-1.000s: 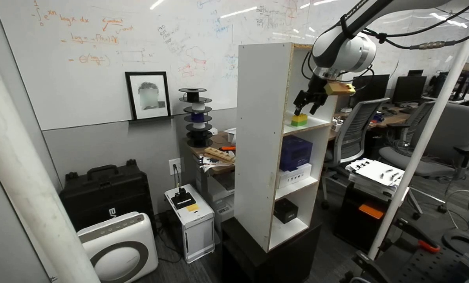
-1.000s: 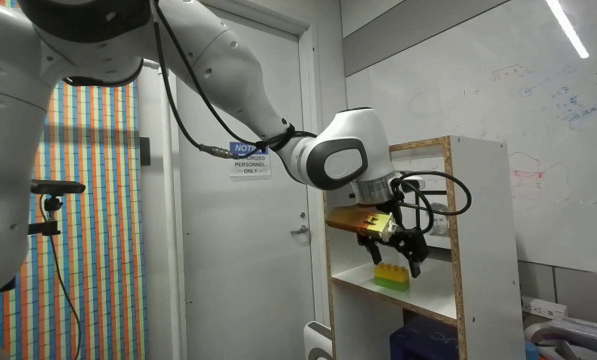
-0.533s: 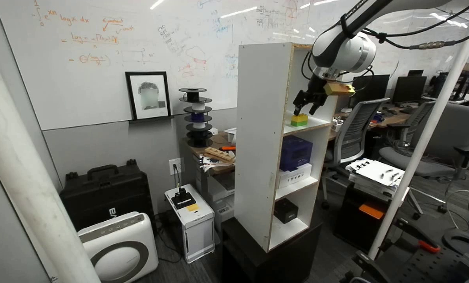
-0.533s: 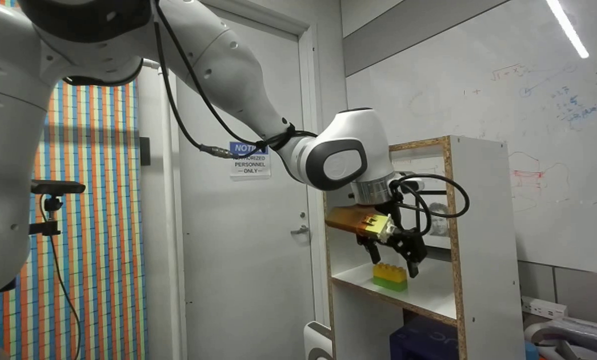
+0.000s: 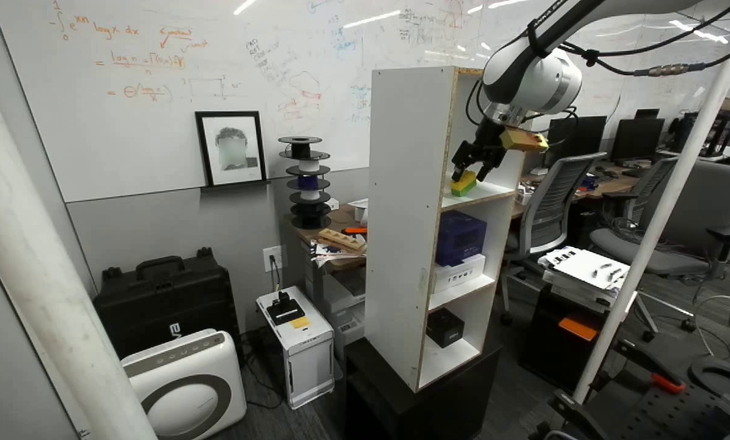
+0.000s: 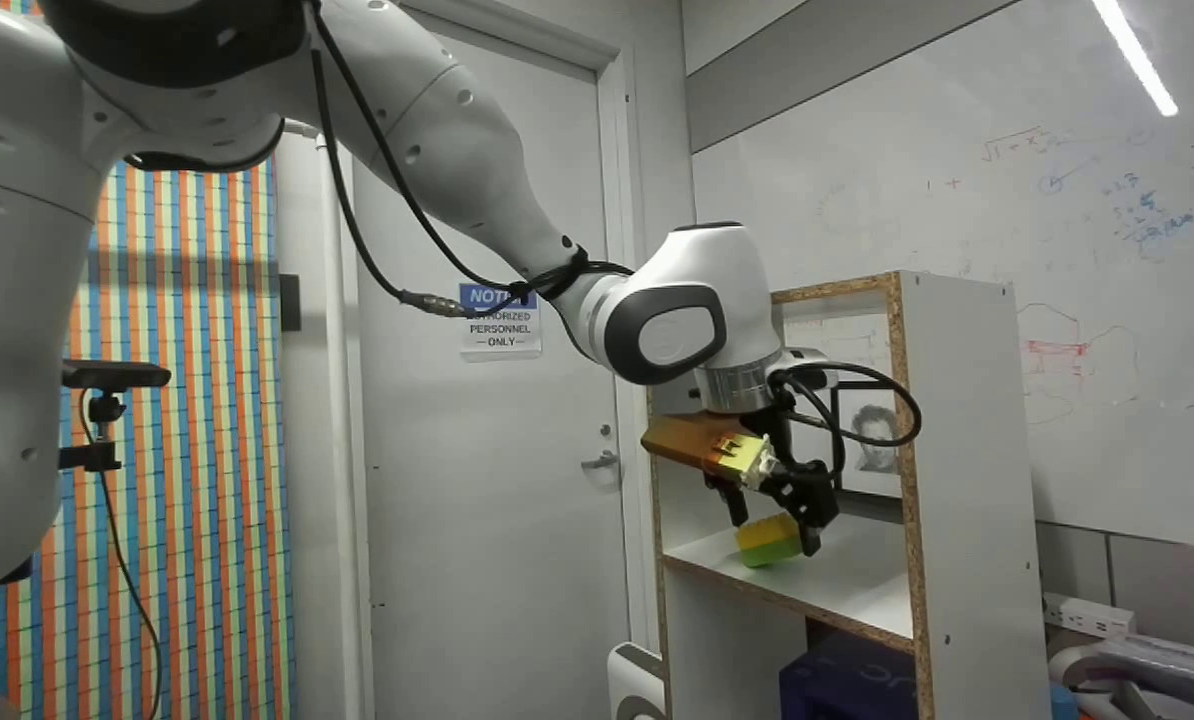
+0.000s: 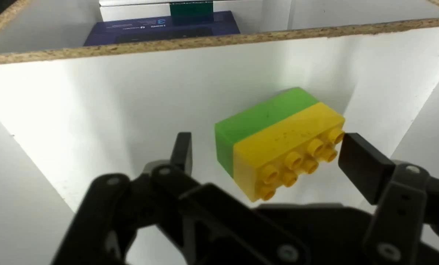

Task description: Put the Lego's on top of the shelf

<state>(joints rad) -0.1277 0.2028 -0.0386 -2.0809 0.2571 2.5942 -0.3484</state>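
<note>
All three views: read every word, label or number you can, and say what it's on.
"NOTI…": door sign, partly behind a cable.
"…UTHORIZED PERSONNEL ONLY": same sign.
"e^xn log x dx": whiteboard.
Too small or blurred: most other whiteboard writing; markings on robot arm, black case, dark blue box, white box beneath.

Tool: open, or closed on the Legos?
The tool is open: in the wrist view, its fingers stand apart, with bare shelf between one finger and the Legos. The other's contact: cannot tell.
</note>
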